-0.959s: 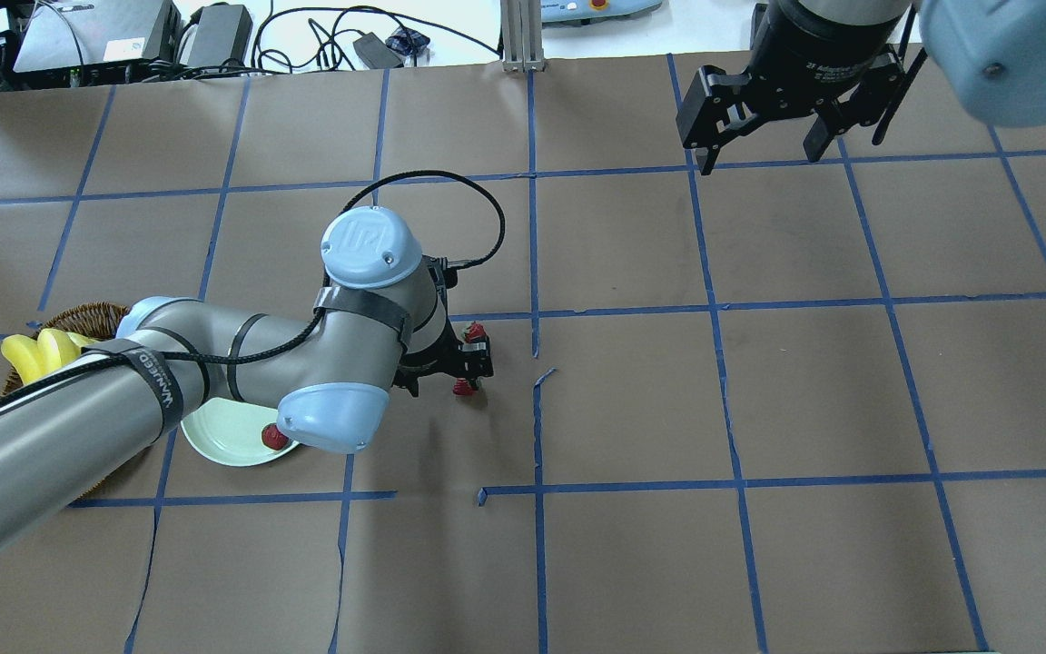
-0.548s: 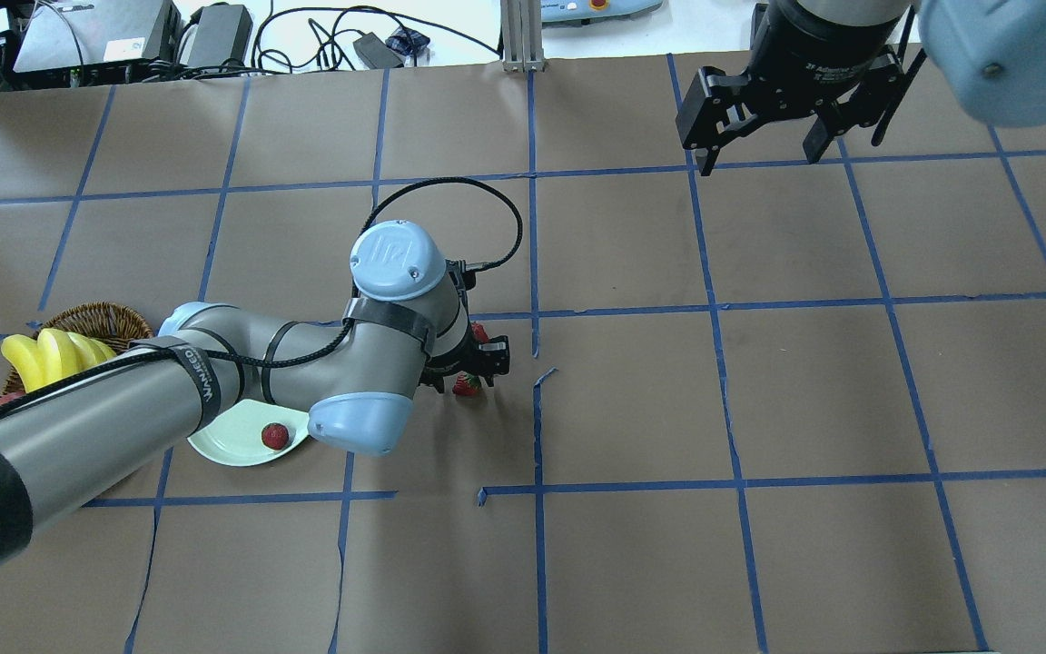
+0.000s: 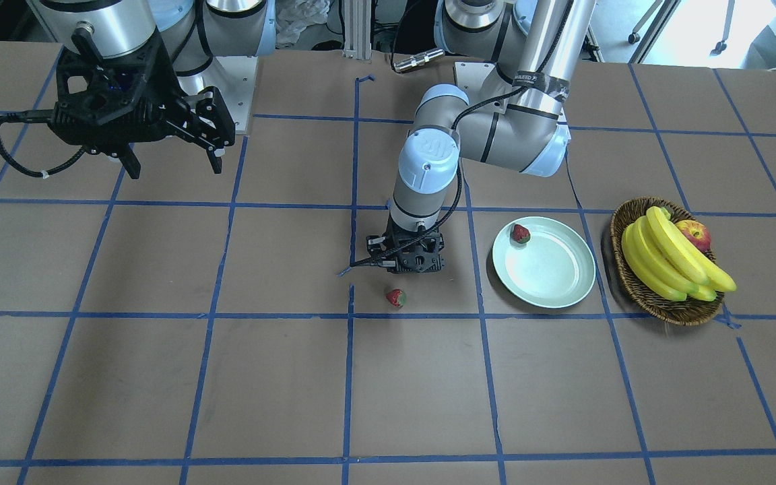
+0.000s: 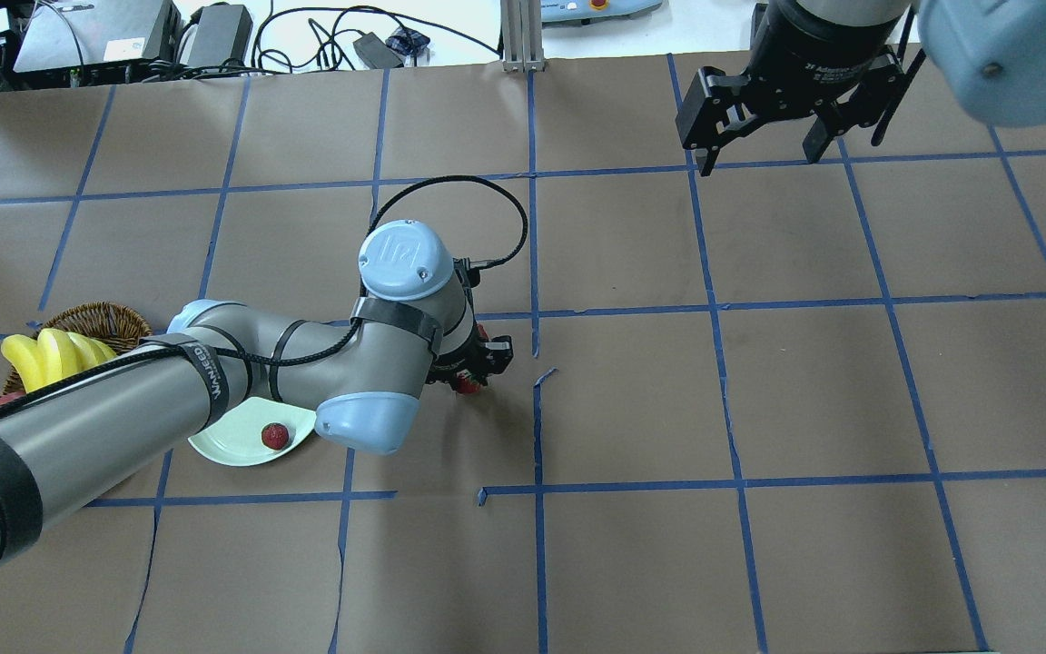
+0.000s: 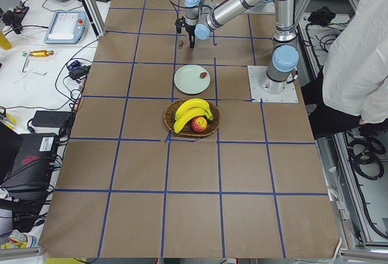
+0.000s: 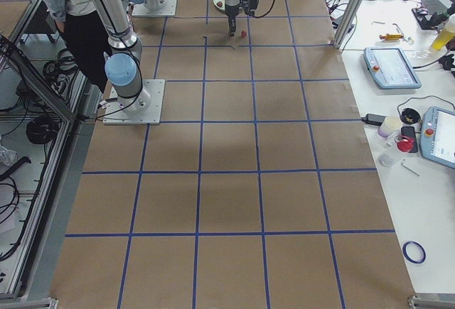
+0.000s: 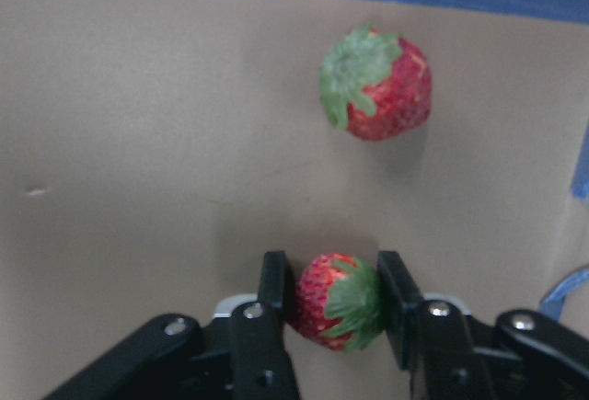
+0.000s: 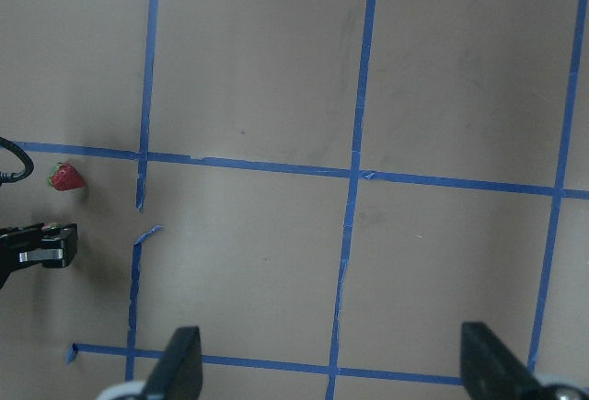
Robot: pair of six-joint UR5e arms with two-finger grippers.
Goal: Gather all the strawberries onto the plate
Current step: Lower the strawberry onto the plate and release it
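The surface (image 3: 159, 377) is brown, crossed by a grid of blue tape. The held strawberry (image 7: 336, 301), the loose strawberry (image 7: 375, 85) and the plated strawberry (image 3: 520, 233) are red with green caps. The plate (image 3: 550, 283) is pale mint-white. The left claw (image 7: 333, 276) and right claw (image 3: 174, 162) are black. The basket (image 3: 637, 289) is brown wicker, the bananas (image 3: 664, 259) yellow, the apple (image 3: 694, 234) red and yellow.
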